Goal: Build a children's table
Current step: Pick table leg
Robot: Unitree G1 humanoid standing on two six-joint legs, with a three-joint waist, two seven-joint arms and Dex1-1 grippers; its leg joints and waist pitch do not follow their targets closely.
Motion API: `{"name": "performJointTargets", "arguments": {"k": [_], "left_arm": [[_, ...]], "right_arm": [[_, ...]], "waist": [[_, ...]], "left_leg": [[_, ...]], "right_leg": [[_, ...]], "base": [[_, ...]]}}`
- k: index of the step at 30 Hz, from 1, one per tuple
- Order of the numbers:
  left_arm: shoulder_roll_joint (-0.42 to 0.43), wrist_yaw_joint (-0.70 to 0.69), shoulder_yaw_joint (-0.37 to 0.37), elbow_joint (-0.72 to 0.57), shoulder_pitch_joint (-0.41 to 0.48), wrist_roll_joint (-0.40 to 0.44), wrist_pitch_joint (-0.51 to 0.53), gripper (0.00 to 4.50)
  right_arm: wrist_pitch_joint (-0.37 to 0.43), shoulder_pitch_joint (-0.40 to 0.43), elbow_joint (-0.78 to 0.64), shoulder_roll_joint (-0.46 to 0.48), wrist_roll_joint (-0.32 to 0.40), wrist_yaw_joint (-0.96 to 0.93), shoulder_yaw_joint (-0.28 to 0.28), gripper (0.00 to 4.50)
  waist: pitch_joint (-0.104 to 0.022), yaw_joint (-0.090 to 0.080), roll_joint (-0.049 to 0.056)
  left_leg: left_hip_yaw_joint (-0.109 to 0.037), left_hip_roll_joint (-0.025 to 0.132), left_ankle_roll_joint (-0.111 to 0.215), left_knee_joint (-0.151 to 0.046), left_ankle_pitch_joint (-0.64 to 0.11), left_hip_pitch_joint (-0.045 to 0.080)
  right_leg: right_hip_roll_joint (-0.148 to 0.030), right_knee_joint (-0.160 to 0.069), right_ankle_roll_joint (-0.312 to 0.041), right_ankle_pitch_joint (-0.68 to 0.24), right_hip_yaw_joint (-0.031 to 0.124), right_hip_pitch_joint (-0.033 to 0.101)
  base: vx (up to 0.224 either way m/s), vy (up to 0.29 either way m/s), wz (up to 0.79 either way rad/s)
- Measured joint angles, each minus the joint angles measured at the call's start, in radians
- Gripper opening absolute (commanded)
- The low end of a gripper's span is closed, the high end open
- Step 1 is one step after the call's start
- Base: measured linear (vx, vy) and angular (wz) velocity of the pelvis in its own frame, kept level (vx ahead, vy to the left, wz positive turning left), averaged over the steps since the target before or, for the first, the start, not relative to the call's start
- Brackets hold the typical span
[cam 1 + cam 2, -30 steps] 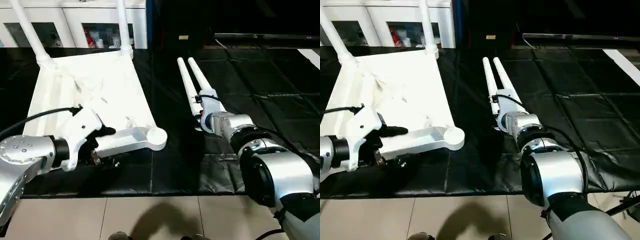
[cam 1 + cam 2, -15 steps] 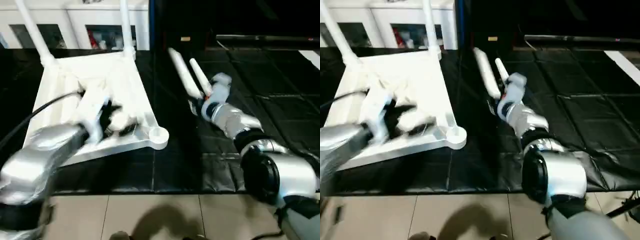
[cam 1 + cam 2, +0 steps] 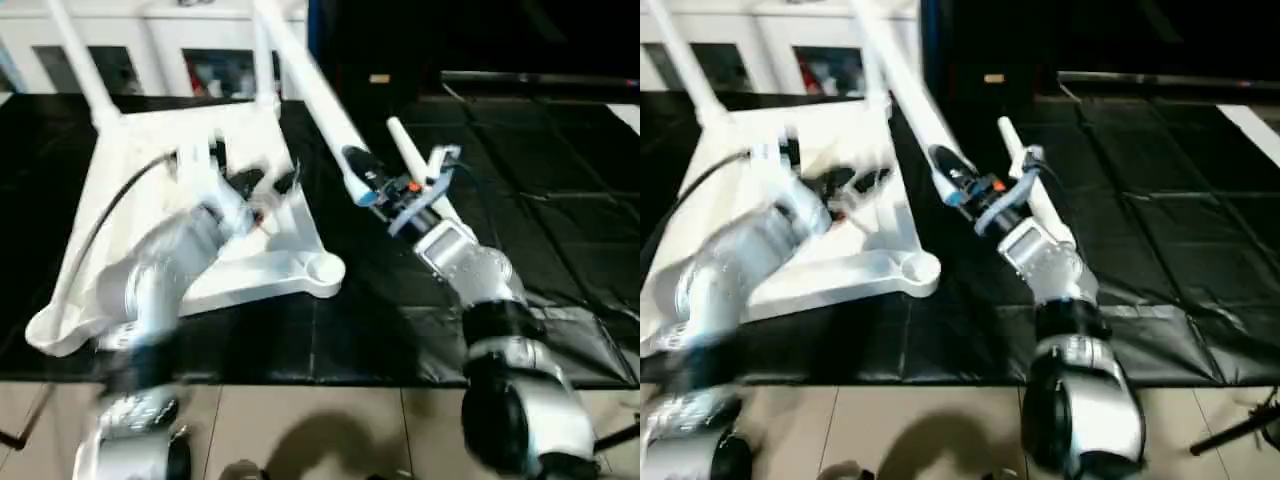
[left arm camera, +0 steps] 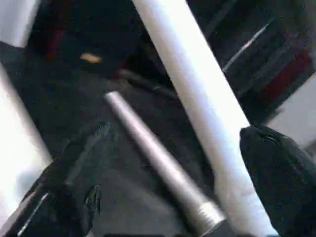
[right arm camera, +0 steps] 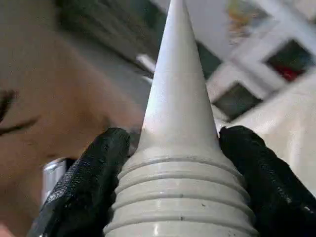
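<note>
Gripping a long white tapered plastic leg (image 3: 310, 90) at its ribbed threaded end, the right gripper (image 5: 173, 173) holds it raised and slanted over the black padded mat (image 3: 560, 200), apparently to carry it toward an open corner socket (image 3: 325, 270). Beside it, the left gripper (image 3: 250, 180) hovers with fingers spread wide and empty above the upturned white rectangular tabletop (image 3: 140, 250), likely ready to steady it. One spare leg (image 3: 405, 150) lies on the mat; two fitted legs (image 3: 75, 55) rise at the far corners.

head stereo: high, forward-down, shared table top (image 3: 200, 290) | wrists: close along hand fingers
</note>
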Motion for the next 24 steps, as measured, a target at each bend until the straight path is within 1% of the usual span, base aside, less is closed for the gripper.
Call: {"name": "performJointTargets", "arguments": {"k": [2,5,9,10,12,13,14,16,20,21,22,24], "left_arm": [[-0.015,0.022,0.050,0.054,-0.053,-0.054,-0.013,4.50],[-0.030,0.054,0.096,0.106,-0.100,-0.100,-0.029,4.50],[-0.044,0.068,0.142,0.126,-0.108,-0.139,-0.030,4.50],[-0.046,0.072,0.153,0.127,-0.110,-0.156,-0.026,4.21],[-0.046,0.079,0.179,0.127,-0.117,-0.188,-0.021,4.14],[-0.046,0.081,0.182,0.126,-0.119,-0.198,-0.019,4.02],[-0.047,0.093,0.187,0.126,-0.121,-0.216,-0.016,4.02],[-0.048,0.112,0.200,0.126,-0.122,-0.231,-0.013,3.72],[-0.046,0.135,0.207,0.130,-0.122,-0.234,-0.012,3.64],[-0.047,0.138,0.207,0.131,-0.122,-0.234,-0.011,3.54],[-0.048,0.141,0.207,0.131,-0.122,-0.234,-0.010,3.29],[-0.049,0.146,0.207,0.134,-0.122,-0.234,-0.005,3.25]], "right_arm": [[0.032,0.039,-0.055,0.010,0.018,0.028,0.036,2.81],[0.050,0.070,-0.098,0.008,0.015,0.035,0.070,2.81],[0.056,0.097,-0.164,0.008,0.004,0.034,0.109,2.81],[0.058,0.105,-0.176,0.009,0.001,0.033,0.119,2.81],[0.060,0.117,-0.189,0.009,-0.019,0.032,0.139,2.81],[0.060,0.120,-0.192,0.006,-0.029,0.030,0.151,2.81],[0.054,0.126,-0.201,-0.001,-0.048,0.027,0.172,2.81],[0.041,0.126,-0.206,-0.007,-0.072,0.022,0.194,2.81],[0.012,0.126,-0.209,-0.010,-0.108,0.004,0.229,2.81],[0.001,0.126,-0.209,-0.009,-0.117,-0.007,0.237,2.81],[-0.004,0.126,-0.209,-0.010,-0.119,-0.013,0.242,2.81],[-0.010,0.131,-0.225,-0.012,-0.137,-0.027,0.254,2.80]], "waist": [[-0.002,0.000,0.003],[-0.004,0.001,0.006],[-0.005,0.003,0.009],[-0.005,0.004,0.009],[-0.005,0.005,0.009],[-0.005,0.006,0.009],[-0.005,0.006,0.009],[-0.005,0.007,0.009],[-0.005,0.007,0.009],[-0.005,0.007,0.009],[-0.006,0.007,0.009],[-0.006,0.007,0.010]], "left_leg": [[0.000,0.000,-0.001,0.000,0.000,0.000],[0.000,0.000,-0.001,-0.001,0.001,-0.002],[-0.001,0.000,-0.001,-0.001,0.001,-0.002],[-0.001,0.000,-0.001,0.000,0.001,-0.002],[-0.001,0.000,-0.001,0.000,0.001,-0.003],[-0.001,0.000,-0.001,0.000,0.001,-0.002],[-0.001,0.000,-0.001,0.000,0.001,-0.002],[-0.002,0.000,-0.001,0.000,0.001,-0.002],[-0.002,0.000,-0.001,0.000,0.001,-0.004],[-0.002,0.000,-0.001,0.000,0.001,-0.004],[-0.002,0.000,-0.001,0.000,0.001,-0.005],[-0.002,0.000,-0.001,0.000,0.001,-0.006]], "right_leg": [[0.000,0.000,0.001,0.001,0.000,0.000],[0.000,-0.001,0.001,0.002,0.000,0.001],[0.000,-0.001,0.002,0.002,-0.001,0.000],[0.000,-0.002,0.002,0.002,-0.001,0.000],[0.000,-0.002,0.002,0.003,-0.001,0.000],[0.000,-0.003,0.003,0.003,-0.001,0.000],[0.000,-0.004,0.003,0.004,-0.001,0.000],[0.000,-0.006,0.004,0.005,-0.001,0.000],[0.000,-0.008,0.005,0.006,-0.001,0.000],[0.000,-0.009,0.005,0.006,-0.001,0.000],[0.000,-0.009,0.005,0.006,-0.001,0.000],[0.000,-0.011,0.006,0.007,-0.001,0.000]], "base": [[0.000,0.000,0.00],[0.000,0.000,0.00],[0.000,0.000,0.00],[0.000,0.000,0.00],[0.000,0.000,0.00],[0.000,0.000,0.00],[0.000,0.000,0.00],[0.000,0.000,0.00],[0.000,0.000,0.00],[0.000,0.000,0.00],[0.000,0.000,0.00],[0.000,0.000,0.00]]}}
